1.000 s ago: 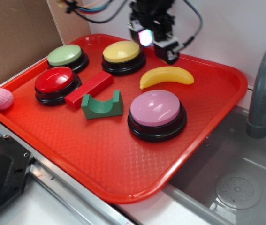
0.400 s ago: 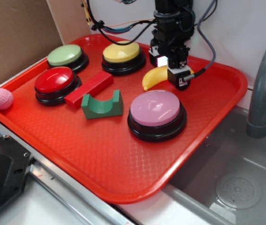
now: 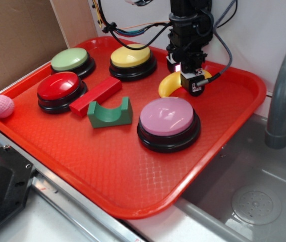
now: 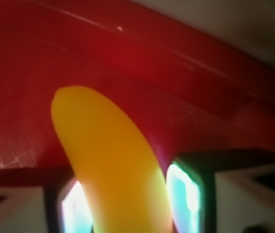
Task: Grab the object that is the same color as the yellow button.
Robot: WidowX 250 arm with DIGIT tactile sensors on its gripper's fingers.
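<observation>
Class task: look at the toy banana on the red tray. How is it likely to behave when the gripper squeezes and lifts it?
The banana looks like glossy, hard plastic, so it is probably stiff and somewhat slippery. In the wrist view its rounded body sits between the gripper fingers, so it might twist or squirt out under a squeeze. Being small, it is likely light; its curve should limit rolling on the tray.

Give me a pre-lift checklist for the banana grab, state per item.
1. Target is right: the hand is at the yellow banana, same colour as the yellow button: ok.
2. Banana sits between the fingers in the wrist view: ok.
3. Fingers fully clamped on it: cannot tell, contact is blurred.
4. Banana off the red tray: not yet.
5. Pink button apart from the hand: ok.
6. Cable away from the banana: ok.
</observation>
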